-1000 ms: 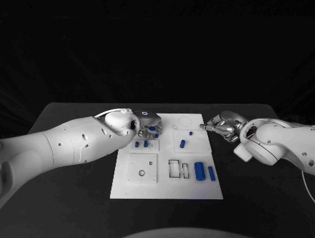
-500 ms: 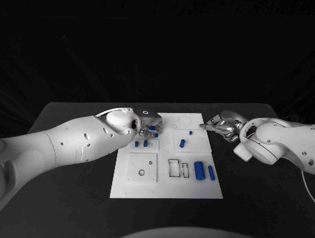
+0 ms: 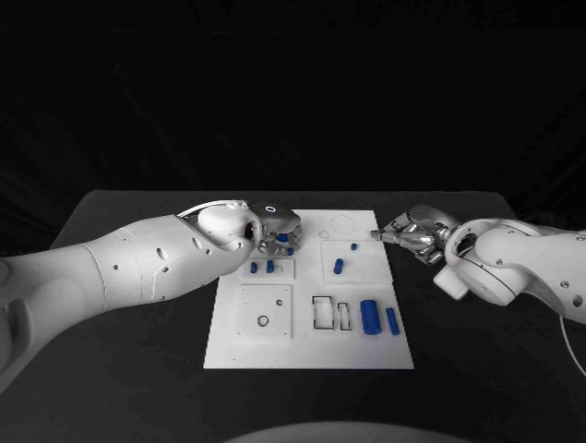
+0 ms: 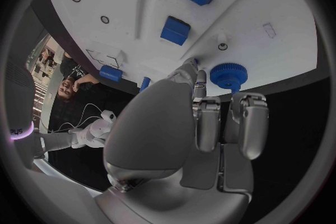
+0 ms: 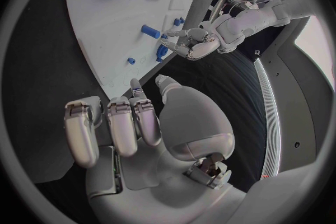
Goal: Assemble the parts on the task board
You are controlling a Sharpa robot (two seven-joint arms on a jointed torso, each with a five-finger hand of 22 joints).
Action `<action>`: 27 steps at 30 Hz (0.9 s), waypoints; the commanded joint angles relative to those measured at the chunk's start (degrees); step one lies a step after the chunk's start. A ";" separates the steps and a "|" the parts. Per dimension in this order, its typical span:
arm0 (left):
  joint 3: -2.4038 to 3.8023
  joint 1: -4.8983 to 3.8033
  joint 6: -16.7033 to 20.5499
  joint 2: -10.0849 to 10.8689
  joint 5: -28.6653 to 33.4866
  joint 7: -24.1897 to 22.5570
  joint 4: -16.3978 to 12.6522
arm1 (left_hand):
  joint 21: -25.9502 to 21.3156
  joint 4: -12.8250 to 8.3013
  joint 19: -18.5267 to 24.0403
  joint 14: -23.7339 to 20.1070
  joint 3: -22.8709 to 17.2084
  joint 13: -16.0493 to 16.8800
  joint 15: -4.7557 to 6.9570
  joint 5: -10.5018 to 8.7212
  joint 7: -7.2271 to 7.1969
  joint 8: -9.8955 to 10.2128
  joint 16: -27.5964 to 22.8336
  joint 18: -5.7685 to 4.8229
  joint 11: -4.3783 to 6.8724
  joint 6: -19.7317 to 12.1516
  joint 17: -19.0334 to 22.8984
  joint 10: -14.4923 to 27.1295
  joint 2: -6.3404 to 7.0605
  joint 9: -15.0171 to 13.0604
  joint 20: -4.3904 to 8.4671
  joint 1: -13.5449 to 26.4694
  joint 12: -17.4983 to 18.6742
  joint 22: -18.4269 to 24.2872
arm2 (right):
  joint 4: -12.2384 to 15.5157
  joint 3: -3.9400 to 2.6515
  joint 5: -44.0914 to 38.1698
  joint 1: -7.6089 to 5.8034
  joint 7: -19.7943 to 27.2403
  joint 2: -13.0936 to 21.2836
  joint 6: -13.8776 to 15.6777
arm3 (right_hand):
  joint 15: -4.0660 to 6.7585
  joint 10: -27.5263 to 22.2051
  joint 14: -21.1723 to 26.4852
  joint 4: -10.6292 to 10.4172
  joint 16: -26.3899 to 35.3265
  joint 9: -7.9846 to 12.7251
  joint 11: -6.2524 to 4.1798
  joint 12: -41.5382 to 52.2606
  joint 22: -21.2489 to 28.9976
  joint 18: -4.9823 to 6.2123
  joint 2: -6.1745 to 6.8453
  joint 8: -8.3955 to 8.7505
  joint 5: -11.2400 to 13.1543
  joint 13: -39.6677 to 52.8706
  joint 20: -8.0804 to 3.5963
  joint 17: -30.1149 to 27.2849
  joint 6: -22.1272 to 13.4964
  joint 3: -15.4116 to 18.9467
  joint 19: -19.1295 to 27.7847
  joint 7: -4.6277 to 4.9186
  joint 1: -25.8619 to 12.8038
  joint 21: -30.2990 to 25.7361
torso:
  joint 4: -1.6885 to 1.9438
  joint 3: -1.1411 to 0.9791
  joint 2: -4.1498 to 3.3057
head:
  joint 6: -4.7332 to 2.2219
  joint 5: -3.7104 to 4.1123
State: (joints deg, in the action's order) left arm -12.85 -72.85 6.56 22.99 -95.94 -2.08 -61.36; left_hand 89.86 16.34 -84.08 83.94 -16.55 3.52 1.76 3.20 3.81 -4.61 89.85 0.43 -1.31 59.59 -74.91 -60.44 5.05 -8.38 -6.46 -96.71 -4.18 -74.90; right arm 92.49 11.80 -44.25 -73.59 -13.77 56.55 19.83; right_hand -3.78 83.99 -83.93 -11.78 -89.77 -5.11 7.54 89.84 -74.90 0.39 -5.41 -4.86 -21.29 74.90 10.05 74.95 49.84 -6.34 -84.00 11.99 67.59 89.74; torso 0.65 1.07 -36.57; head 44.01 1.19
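Little has moved: we see the left hand [image 4: 203,123] still over the task board's [image 3: 306,346] far-left corner, fingertips seemingly pinching the blue gear [image 4: 228,76]; seating comes next; right hand [image 3: 416,233] open, empty.

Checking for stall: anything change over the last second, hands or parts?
No visible change. Left hand still sits over the far left part of the task board by the blue gear; right hand still hovers at the board's far right edge, holding nothing. The blue parts lie where they were.
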 commanded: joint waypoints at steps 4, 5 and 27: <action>0.03 0.03 -1.50 -0.16 -0.52 -0.75 0.04 | 0.14 -0.02 -5.92 6.06 -0.72 0.07 0.32 -0.34 0.16 -0.64 0.15 -0.43 0.00 1.35 -15.09 -1.59 -0.23 -0.06 0.52 0.39 -0.45 -15.10 | 0.05 0.01 -0.23 0.03 -0.08 0.00 -0.83 | -0.36 6.01 -6.07 0.01 -0.23 -0.09 0.23 0.16 -15.10 -0.39 0.00 -0.30 -0.39 15.10 0.27 15.05 -0.18 0.19 -6.00 -0.09 0.31 0.26 | 0.03 -0.01 -0.02 | 0.05 0.05; 0.03 0.04 -1.61 -0.15 -0.56 -0.74 0.04 | 0.14 -0.03 -5.92 6.06 -0.80 0.08 0.32 -0.34 0.19 -0.75 0.15 -0.43 0.01 1.65 -15.09 -1.92 -0.25 -0.09 0.53 0.42 -0.52 -15.10 | 0.06 0.01 -0.23 0.03 -0.09 0.01 -0.83 | -0.36 6.01 -6.07 0.01 -0.23 -0.09 0.23 0.16 -15.10 -0.39 0.00 -0.30 -0.39 15.10 0.27 15.05 -0.18 0.19 -6.00 -0.09 0.31 0.26 | 0.03 0.01 -0.02 | 0.08 0.07; 0.07 0.04 3.13 0.62 -1.91 -3.98 -0.73 | 0.14 -1.29 -5.92 6.06 -2.45 0.09 -0.94 -0.34 1.06 -2.23 0.15 -0.43 -0.50 6.55 -15.09 -8.49 -0.48 -0.65 0.65 -0.62 -1.21 -15.10 | 0.13 0.01 -0.21 0.03 -0.10 0.11 -1.00 | -0.36 6.01 -6.07 -0.01 -0.23 -0.10 0.23 0.16 -15.10 -0.39 0.01 -0.33 -0.41 15.10 0.27 15.05 -0.18 0.21 -6.00 -0.10 0.29 0.26 | 0.11 0.02 0.04 | -0.03 0.09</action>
State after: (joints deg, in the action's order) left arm -12.83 -72.81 7.19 23.49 -97.01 -4.07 -61.81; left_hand 89.86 15.00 -83.87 83.94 -18.70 3.56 1.34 2.93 4.88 -6.60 89.85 0.44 -1.78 65.81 -74.90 -68.45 4.54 -9.00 -6.26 -96.95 -5.11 -74.94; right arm 92.59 11.80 -44.24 -73.59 -13.85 56.66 19.65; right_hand -3.78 83.99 -83.93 -11.78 -89.77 -5.12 7.54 89.84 -74.93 0.38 -5.41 -4.86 -21.40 74.90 10.05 74.93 49.84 -6.34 -84.00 11.99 67.59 89.74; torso 0.70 1.09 -36.58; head 44.05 1.24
